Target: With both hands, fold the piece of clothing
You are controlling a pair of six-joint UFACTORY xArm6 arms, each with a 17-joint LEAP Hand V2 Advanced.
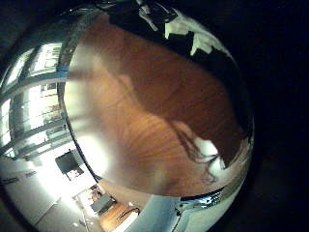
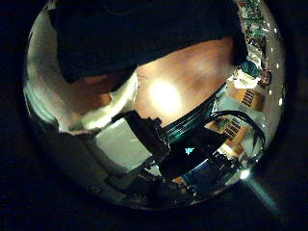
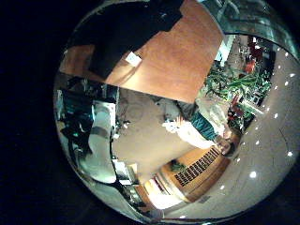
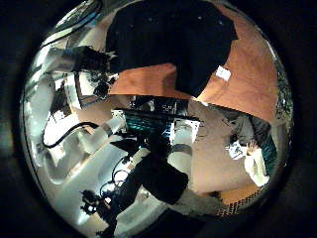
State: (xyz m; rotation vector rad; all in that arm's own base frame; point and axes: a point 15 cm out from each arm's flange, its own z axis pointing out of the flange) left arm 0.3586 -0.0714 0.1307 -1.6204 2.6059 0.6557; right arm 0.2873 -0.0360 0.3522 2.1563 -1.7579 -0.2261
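Closest to the lens is the left robot hand (image 2: 125, 144) itself, its fingers crowding the edge of the thumb side view. From what shows there and in its other palm view, they look relaxed with nothing in them. Under that palm it's mostly bare table (image 1: 145, 116).

The garment (image 4: 173, 40) is lying on the table, spread fairly flat, and looks large in the right thumb side view, so I'd say the right robot hand (image 4: 163, 134) is fairly near it. Can't tell whether that one's fingers are straight or curled, too little of them is visible. The left thumb side view has the garment (image 2: 144, 34) about as big, so that hand is fairly near it too.

Handling guess: soft, light, floppy cloth, nothing fragile, but it'll slide on the smooth table and bunch up if it gets pushed rather than pinched. I'd take it at two corners or along one hem, one hand each, lift just enough to clear the table, then lay it over evenly so it doesn't sag in the middle
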